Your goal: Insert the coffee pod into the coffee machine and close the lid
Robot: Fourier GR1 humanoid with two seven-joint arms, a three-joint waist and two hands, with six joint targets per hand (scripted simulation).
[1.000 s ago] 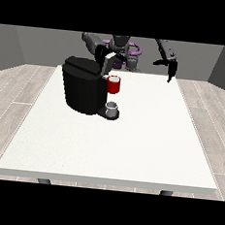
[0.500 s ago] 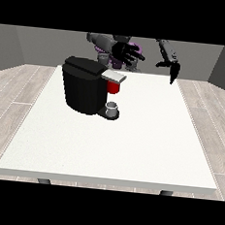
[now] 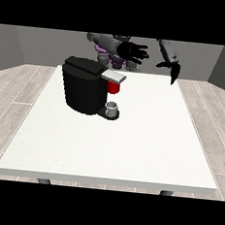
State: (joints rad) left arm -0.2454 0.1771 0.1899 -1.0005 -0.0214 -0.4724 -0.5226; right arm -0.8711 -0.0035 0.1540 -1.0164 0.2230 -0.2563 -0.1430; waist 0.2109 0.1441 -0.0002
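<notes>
Nearest the camera, the white table (image 3: 130, 155) lies well below and in front of both hands. Further back, below the hand at the view's left (image 3: 131, 51) and towards the camera from it, a small grey thing (image 3: 113, 107) sits on the base of the coffee machine (image 3: 83, 85). I cannot tell whether it is the coffee pod, and no pod shows plainly anywhere else. If it is, I would expect it to be light, stiff and smooth-sided, so it could tip or slip. It would best be pinched across its sides between thumb and fingers, not pressed from above. Just over it is a red thing at the machine (image 3: 113, 88), under the grey lid (image 3: 114, 76). The lid looks flat and lowered, though whether it is fully seated is hard to make out. The lid should be a light hinged flap, best pushed on its top near the front edge. Furthest back, the hand at the view's left hovers above and behind the machine with fingers spread wide, holding nothing. The hand at the view's right (image 3: 173, 72) hangs well to the machine's side, fingers curved and pointing down, also empty. The robot's body behind the hands is mostly cut off.
</notes>
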